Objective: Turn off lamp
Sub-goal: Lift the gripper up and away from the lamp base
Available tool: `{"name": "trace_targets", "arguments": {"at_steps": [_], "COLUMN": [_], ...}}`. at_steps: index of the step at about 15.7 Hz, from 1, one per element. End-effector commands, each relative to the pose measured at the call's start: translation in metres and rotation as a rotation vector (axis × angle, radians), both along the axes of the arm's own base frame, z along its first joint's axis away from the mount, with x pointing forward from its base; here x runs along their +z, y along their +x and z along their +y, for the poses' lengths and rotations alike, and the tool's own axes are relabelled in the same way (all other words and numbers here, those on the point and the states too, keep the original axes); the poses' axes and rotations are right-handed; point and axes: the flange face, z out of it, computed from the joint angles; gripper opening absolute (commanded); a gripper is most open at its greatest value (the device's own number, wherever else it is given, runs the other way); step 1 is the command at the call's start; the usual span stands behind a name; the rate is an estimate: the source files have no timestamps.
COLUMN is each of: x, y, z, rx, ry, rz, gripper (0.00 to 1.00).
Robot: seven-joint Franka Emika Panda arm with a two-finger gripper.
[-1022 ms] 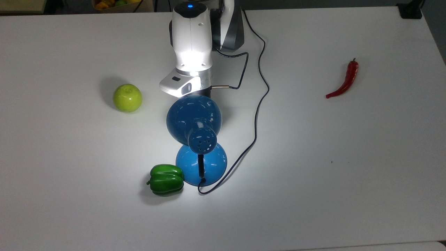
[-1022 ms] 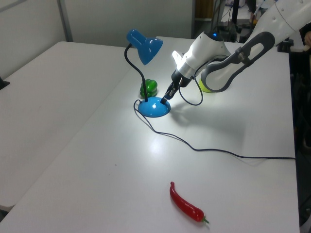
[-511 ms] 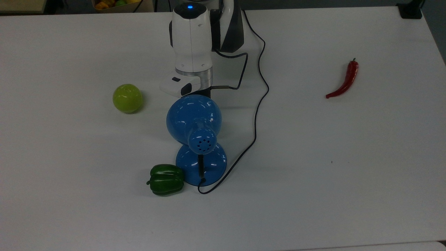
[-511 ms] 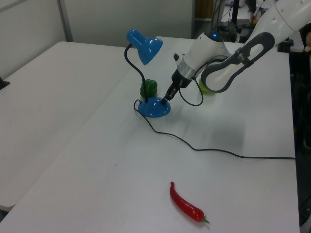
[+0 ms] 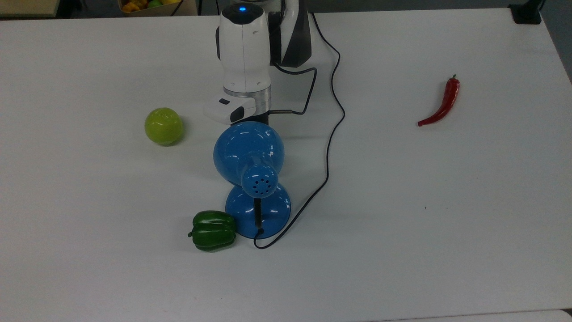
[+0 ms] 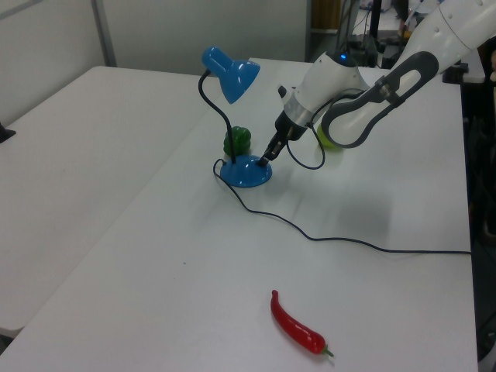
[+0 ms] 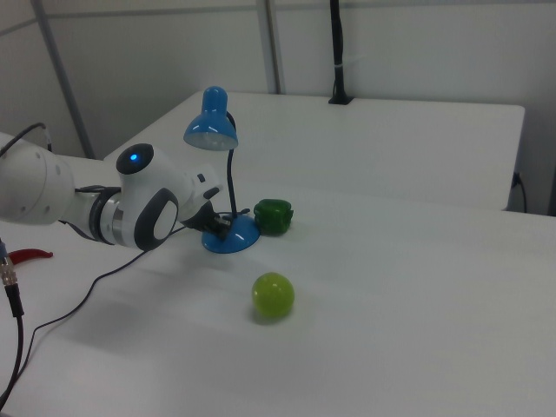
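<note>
The blue lamp stands mid-table with its dome shade (image 5: 248, 152) hanging over its round base (image 5: 272, 212), and it casts no glow on the table. In the left view the shade (image 6: 231, 74) sits high on the black neck above the base (image 6: 246, 172). My gripper (image 6: 265, 159) points down at the edge of that base on the left view's right, its dark fingers together, holding nothing. The right view puts the gripper (image 7: 217, 224) at the base (image 7: 236, 239), on the right view's left. In the top view the shade hides the fingertips.
A green bell pepper (image 5: 213, 230) lies against the base. A green apple (image 5: 163, 125) sits toward the top view's left, beside the arm. The lamp's dark cord (image 5: 330, 134) runs along the top view's right of the lamp. A red chili (image 5: 442, 103) lies far right.
The lamp's light has gone out: the bright glow on the table and arm a second ago is gone. The arm has stayed at the base.
</note>
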Motion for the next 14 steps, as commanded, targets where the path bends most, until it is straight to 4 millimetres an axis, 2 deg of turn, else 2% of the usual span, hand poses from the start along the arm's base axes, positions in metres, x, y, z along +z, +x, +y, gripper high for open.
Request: {"name": "trace_targets", "arguments": {"at_steps": [1, 6, 7, 8, 10, 12, 14], "x": [0.012, 0.047, 0.055, 0.064, 0.083, 0.108, 0.139], "y": [-0.023, -0.042, -0.047, -0.053, -0.066, -0.079, -0.088], "z": [-0.009, -0.015, -0.018, -0.021, -0.022, -0.024, -0.028], "rx": [-0.007, 0.005, 0.002, 0.000, -0.002, -0.008, -0.026], "ry": [-0.013, -0.042, -0.051, -0.057, -0.060, -0.059, -0.052], "rz": [0.047, 0.202, 0.240, 0.282, 0.361, 0.409, 0.445], "gripper": [0.00, 0.00, 0.06, 0.15, 0.49, 1.00, 1.00]}}
